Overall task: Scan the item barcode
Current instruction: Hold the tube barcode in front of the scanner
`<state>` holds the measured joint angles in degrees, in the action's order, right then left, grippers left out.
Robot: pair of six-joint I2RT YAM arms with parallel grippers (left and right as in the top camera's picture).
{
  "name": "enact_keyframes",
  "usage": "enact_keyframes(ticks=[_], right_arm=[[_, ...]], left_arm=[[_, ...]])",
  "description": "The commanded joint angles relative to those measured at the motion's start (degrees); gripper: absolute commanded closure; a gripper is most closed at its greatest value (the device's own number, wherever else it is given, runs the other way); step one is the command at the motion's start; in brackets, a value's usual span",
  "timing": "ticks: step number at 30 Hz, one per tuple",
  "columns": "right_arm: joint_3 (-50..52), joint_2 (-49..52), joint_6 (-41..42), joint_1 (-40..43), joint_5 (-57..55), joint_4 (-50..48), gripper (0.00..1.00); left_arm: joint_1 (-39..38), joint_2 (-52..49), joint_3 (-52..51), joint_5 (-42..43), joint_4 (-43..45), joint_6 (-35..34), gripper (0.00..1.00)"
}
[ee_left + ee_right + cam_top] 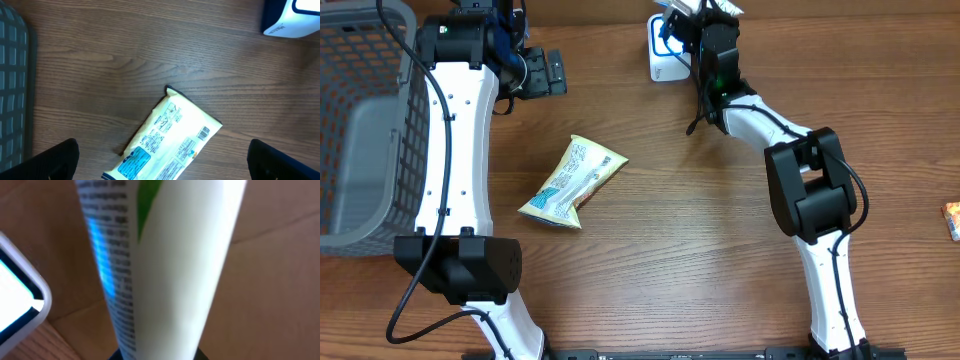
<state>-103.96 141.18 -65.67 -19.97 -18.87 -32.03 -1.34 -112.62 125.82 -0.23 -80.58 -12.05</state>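
My right gripper (703,18) is at the table's far edge, shut on a white tube (170,270) with a green patch and small print. The tube fills the right wrist view and stands right beside the white scanner (663,55), whose corner (20,305) shows at the left, lit blue. A barcode on the tube is not visible. My left gripper (542,72) hangs open at the back left, holding nothing. Below it a pale yellow snack packet (572,182) lies on the wood, its barcode face up (204,133), between the black fingertips (55,160).
A grey mesh basket (360,130) stands at the left edge of the table, its rim (12,75) showing in the left wrist view. A small orange item (952,220) lies at the right edge. The scanner (295,20) shows at the top right of the left wrist view.
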Motion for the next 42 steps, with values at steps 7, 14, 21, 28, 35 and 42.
enact_keyframes(ticks=[7,14,21,28,35,42], right_arm=[[-2.4,5.01,-14.95,1.31,3.23,-0.83,0.96],[-2.4,5.01,-15.23,2.05,4.0,-0.83,0.96],[-2.43,4.98,-15.45,2.1,3.28,-3.96,0.96],[-2.43,2.27,-15.56,1.97,0.94,-3.69,0.96],[-2.43,-1.66,-14.05,1.55,-0.63,6.08,0.96],[-2.43,-3.82,-13.05,0.07,-1.6,6.47,0.96]], left_arm=[[0.57,0.5,-0.2,-0.33,0.04,-0.79,0.0],[0.57,0.5,-0.2,-0.33,0.04,-0.79,0.01],[0.57,0.5,-0.2,-0.33,0.04,-0.79,0.0],[0.57,0.5,-0.2,-0.33,0.04,-0.79,0.0],[0.57,0.5,-0.2,-0.33,0.04,-0.79,0.0],[0.57,0.5,-0.2,-0.33,0.04,-0.79,0.0]])
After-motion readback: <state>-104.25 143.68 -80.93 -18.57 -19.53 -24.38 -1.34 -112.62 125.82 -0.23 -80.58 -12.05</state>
